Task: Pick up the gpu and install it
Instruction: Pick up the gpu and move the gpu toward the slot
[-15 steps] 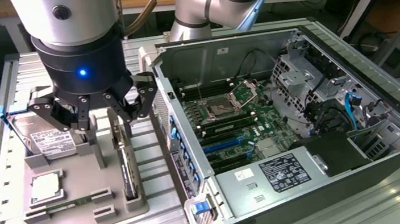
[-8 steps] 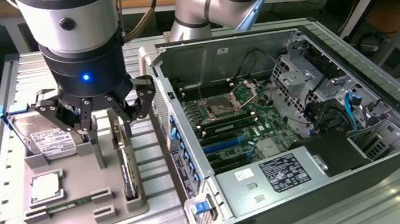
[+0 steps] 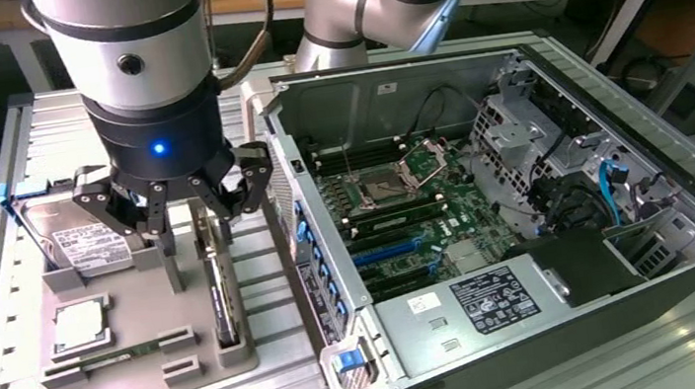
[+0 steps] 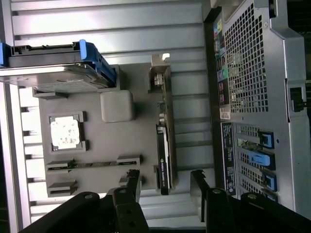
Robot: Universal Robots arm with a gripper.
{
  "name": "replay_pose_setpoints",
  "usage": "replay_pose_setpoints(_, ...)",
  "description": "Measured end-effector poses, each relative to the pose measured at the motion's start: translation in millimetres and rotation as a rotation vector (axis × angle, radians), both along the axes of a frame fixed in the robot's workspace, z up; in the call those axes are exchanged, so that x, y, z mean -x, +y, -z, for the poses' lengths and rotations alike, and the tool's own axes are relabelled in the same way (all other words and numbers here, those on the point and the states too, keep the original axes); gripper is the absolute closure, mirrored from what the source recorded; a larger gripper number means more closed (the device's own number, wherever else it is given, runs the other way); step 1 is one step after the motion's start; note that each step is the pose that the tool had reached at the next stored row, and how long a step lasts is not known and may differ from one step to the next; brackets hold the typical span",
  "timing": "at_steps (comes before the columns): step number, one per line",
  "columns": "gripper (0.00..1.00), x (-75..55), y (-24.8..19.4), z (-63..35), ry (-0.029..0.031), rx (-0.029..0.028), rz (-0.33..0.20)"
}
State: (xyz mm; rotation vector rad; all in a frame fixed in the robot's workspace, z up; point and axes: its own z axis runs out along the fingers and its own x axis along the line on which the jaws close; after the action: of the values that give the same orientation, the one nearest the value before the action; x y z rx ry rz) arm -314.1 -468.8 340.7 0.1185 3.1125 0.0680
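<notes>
**Mia:** What part of the job is the arm on?

**Ben:** The picking-up part. The claw [image 3: 191,219] hangs just over the grey tray [image 3: 145,383]. Its fingers are wide apart and there is nothing in them.

**Mia:** Where is the gpu?

**Ben:** The gpu [image 3: 218,295] stands on its thin edge in a slot of the tray. It is on the side next to the open computer case [image 3: 328,256]. In the wrist view it lines up with the gap between the two fingers.

**Mia:** Is it in the computer yet?

**Ben:** No. It sits in its slot, not lifted.

**Mia:** What does grabbing it need?

**Ben:** I think the claw must go straight down, with one finger on each flat side, and then squeeze softly. The card is thin and the hard drive [image 3: 78,245] is near, so the aim must be good.
</notes>
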Motion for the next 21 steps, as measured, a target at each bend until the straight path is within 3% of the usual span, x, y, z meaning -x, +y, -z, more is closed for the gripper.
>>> replay_pose_setpoints(21, 0.46, -7.3, 1.0, 41.5, 0.0001, 0.0001, 0.000)
